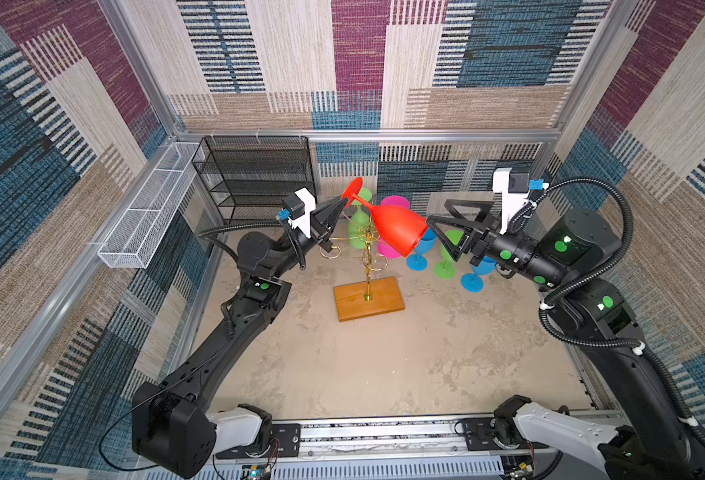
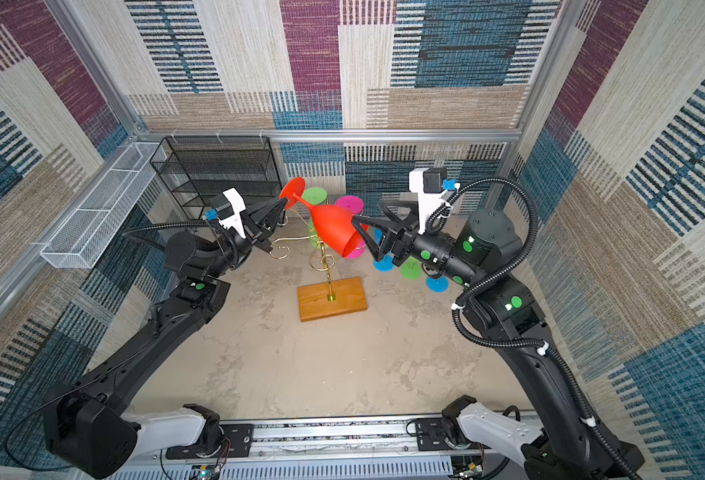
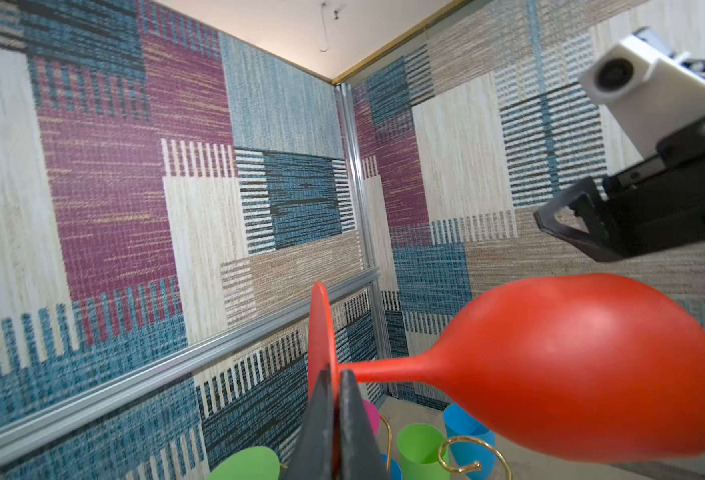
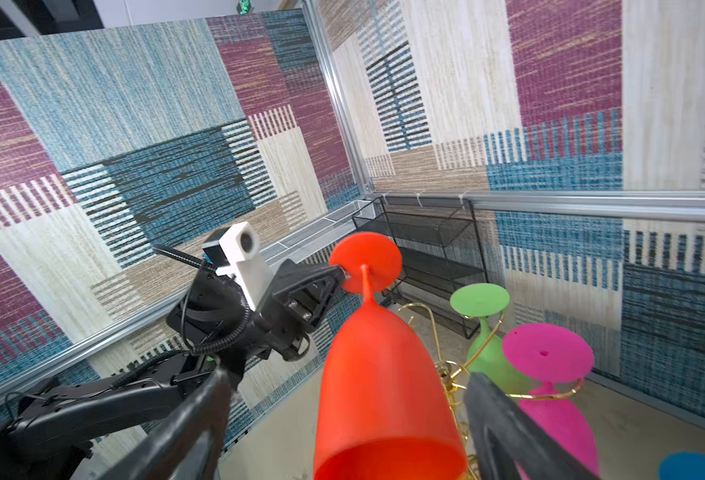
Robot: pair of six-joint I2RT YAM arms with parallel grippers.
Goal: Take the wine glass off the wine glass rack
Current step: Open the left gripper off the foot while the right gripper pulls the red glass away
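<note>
Left hand (image 1: pixel 344 203): clamped on the foot of the red wine glass (image 1: pixel 398 226); glass held tilted, centre frame, over the wine glass rack (image 1: pixel 367 301)
Right hand (image 1: pixel 433 229): spread wide astride the bowl, nothing gripped; a handover is judged intended

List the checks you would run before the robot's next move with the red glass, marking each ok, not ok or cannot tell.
1. Left gripper shut on the red wine glass foot: ok.
2. Stem free of the wine glass rack hooks: ok.
3. Right gripper open, straddling the bowl: ok.
4. Right fingers touching the bowl: cannot tell.
5. Green glass and pink glass hanging clear of the red bowl: ok.
</note>
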